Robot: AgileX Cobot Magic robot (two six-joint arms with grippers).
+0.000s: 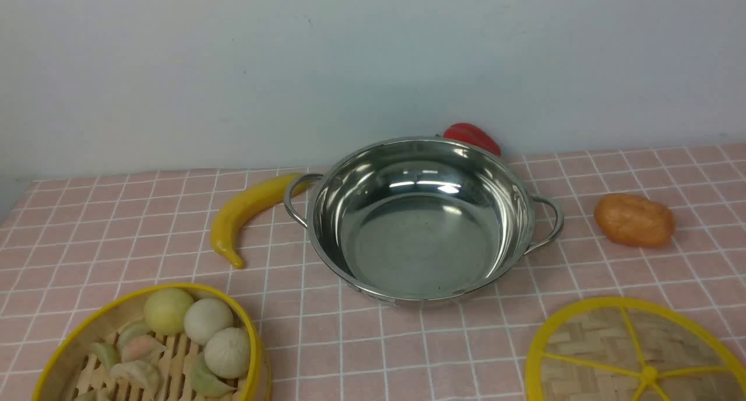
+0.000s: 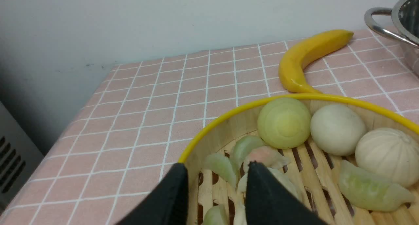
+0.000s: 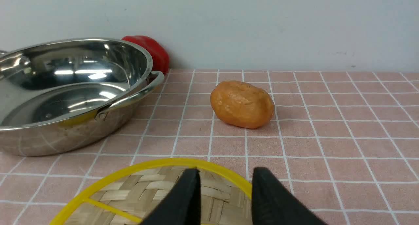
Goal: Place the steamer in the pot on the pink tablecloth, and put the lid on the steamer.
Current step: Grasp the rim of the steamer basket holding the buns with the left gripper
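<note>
- Left gripper (image 2: 216,166) gaping, well above steamer (image 1: 96,330) wall; steamer sitting on pink tablecloth (image 1: 116,226), front-left of pot (image 1: 419,238), cropped.
- We're seeing right gripper (image 3: 226,170) gaping over cropped lid (image 1: 600,343).
- Pot mostly hiding red pepper (image 1: 472,136).

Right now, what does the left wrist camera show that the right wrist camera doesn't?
Only the left wrist view: the steamer holding buns and dumplings, the banana, and the left gripper, open over the steamer's edge. Only the right wrist view: the lid, an orange lump, a red pepper, and the right gripper, open over the lid. Both: the pot and the pink tablecloth.
</note>
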